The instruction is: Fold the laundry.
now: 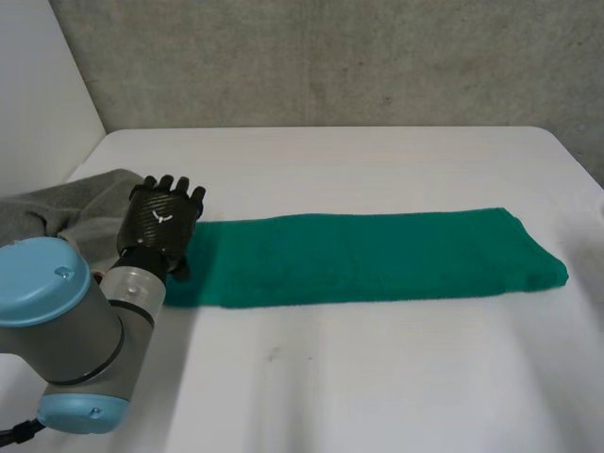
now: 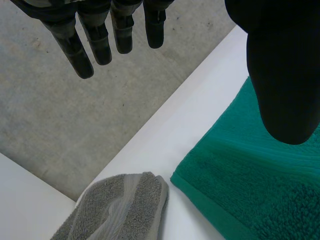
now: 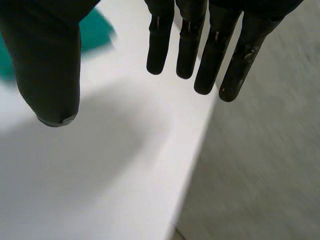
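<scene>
Head view: nearest, at the left, the left arm reaches out over the white table. Its left hand hangs over the left end of the green towel, fingers straight, thumb spread wide, gripping nothing. The towel lies flat as a long folded band running left to right across the middle of the table. It looks like soft, limp terry, light though thick in its layers, and unlikely to slip. I judge the two corners of the short left end the best hold for carrying it over to the right end. The right hand is likewise spread and empty, above an edge of the table. Farther left, just beside the green end but apart from it, sits a crumpled grey towel.
</scene>
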